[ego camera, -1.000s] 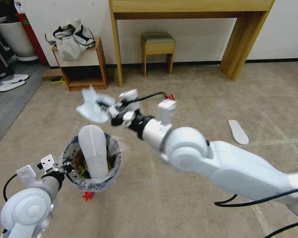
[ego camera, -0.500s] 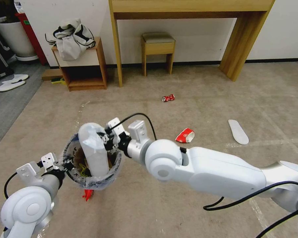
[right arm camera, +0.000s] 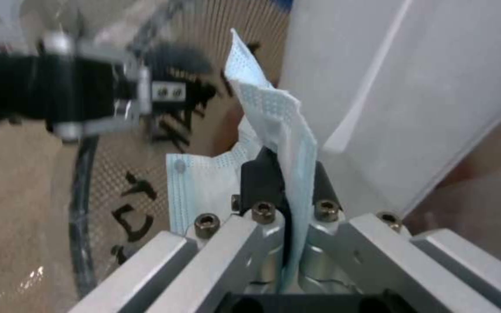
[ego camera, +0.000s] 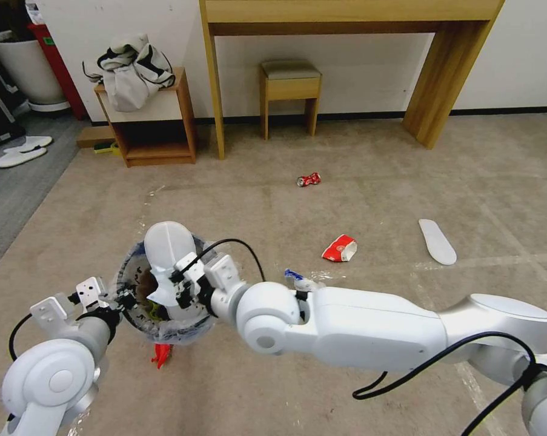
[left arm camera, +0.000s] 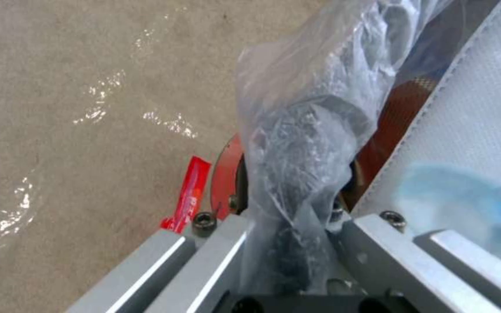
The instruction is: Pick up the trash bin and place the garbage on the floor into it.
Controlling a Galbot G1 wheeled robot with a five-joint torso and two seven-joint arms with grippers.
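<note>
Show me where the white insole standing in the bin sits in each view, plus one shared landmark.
Head view: insole upright in the trash bin.
Left wrist view: textured white slab beside the bin's plastic liner.
Right wrist view: smooth white panel behind the right hand, which pinches a blue mask.
Shared landmark: left hand clamped on the bin rim.

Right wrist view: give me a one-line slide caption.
Right gripper shut on a light-blue face mask, beside the upright white insole in the trash bin.
</note>
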